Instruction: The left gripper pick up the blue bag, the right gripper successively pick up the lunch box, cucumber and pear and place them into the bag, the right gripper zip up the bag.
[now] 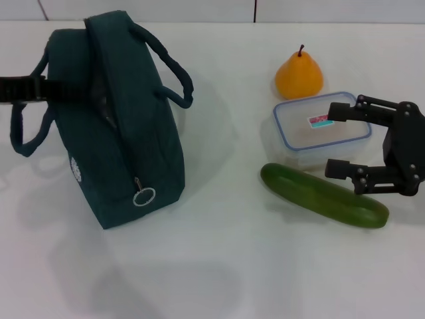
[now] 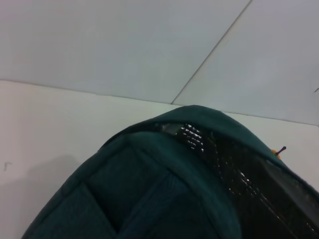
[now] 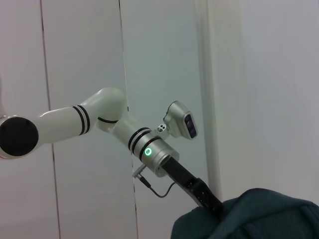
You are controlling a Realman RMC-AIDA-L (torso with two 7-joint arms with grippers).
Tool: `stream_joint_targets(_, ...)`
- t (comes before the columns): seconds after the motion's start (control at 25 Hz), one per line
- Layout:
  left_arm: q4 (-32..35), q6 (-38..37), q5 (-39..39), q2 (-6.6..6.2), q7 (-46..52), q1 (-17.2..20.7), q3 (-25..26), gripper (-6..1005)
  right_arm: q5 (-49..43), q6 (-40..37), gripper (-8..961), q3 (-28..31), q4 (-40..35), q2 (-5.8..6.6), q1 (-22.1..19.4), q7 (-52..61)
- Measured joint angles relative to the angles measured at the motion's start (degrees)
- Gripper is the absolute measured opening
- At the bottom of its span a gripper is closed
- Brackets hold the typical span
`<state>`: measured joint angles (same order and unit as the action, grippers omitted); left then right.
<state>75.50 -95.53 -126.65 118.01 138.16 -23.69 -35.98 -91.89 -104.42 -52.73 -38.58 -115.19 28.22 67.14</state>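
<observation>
The blue bag [image 1: 126, 133] stands on the white table, dark teal, its zip partly open with a ring pull [image 1: 143, 197] at the near end. My left gripper [image 1: 26, 88] reaches in from the far left and is closing on the bag's left side; the right wrist view shows it at the bag [image 3: 259, 214]. In the left wrist view the bag [image 2: 164, 189] shows a silvery lining. The clear lunch box [image 1: 312, 129] with a blue rim lies between the orange pear [image 1: 299, 75] and the green cucumber [image 1: 319, 195]. My right gripper [image 1: 335, 141] is open, its fingers straddling the box's right end.
The white table [image 1: 232, 266] runs to a white panelled wall at the back. The cucumber lies close against the front of the lunch box, just under the right gripper's lower finger. The bag's two handles [image 1: 174, 73] arch out to either side.
</observation>
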Motion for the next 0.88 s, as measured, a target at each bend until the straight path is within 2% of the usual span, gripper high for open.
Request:
stream_joint_targets(0.24,0.63,-0.08,0.25,0.1,0.38,0.38,0.31,123,0.63,0.14,841,0.0,0.0,-0.02,-0.43,0.0)
stream_joint_targets(0.4,3.42,-1.9,1.45,0.45,3.47,0.47,0.19,67,0.99,1.64,841,0.0,0.61,-0.05,-0.43,0.06)
stream_joint_targets(0.64,5.34,-6.21,9.52,-0.12,6.75,0.32,-0.15,67,4.32,7.81,841,-0.53,4.49,-0.25,0.52,-0.75)
stream_joint_targets(0.88,8.54,-7.87,12.68,0.61,10.38,0.71,-2.26,67,6.51,7.99,841,-1.73,6.78,-0.76,3.1,-1.91)
